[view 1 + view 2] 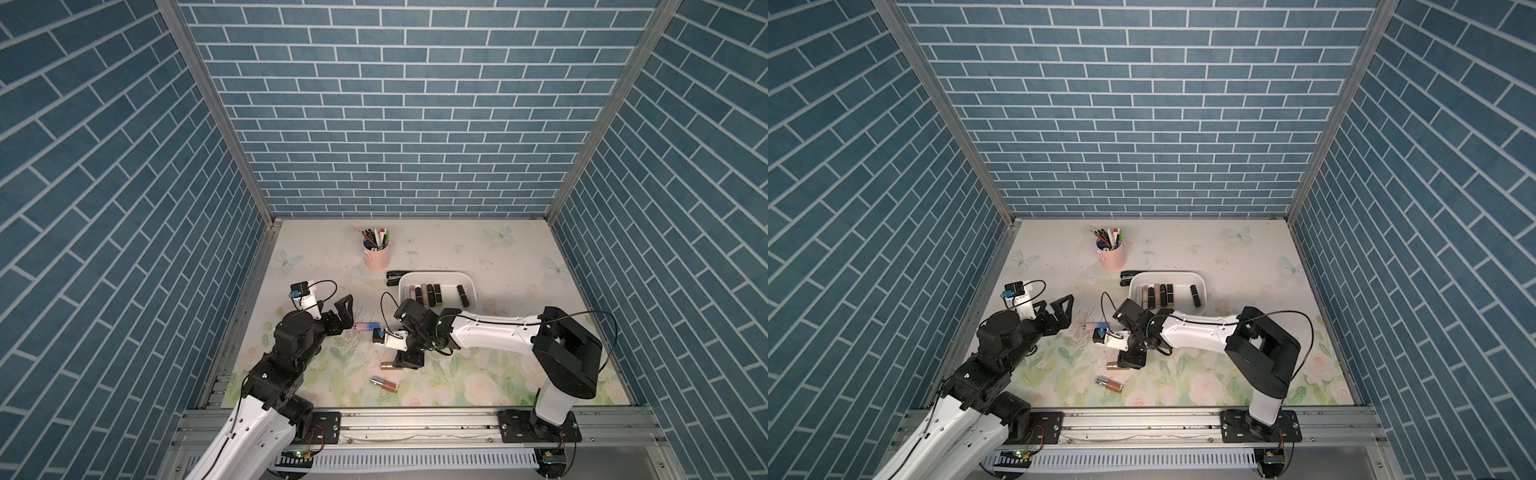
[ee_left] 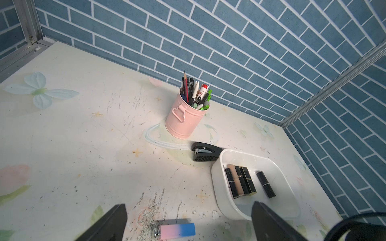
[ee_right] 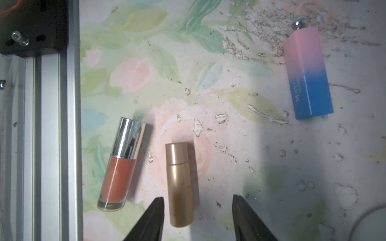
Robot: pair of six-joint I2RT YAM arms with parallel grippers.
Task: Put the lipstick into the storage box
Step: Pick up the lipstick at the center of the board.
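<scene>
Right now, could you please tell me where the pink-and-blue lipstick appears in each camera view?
Both top views: the pink-and-blue lipstick lies flat on the mat, just left of centre, in the lower half.
Left wrist: bottom edge, near the middle.
Right wrist: upper right.
Shared landmark: the scuffed patch of mat beside its silver-knobbed pink end.
</scene>
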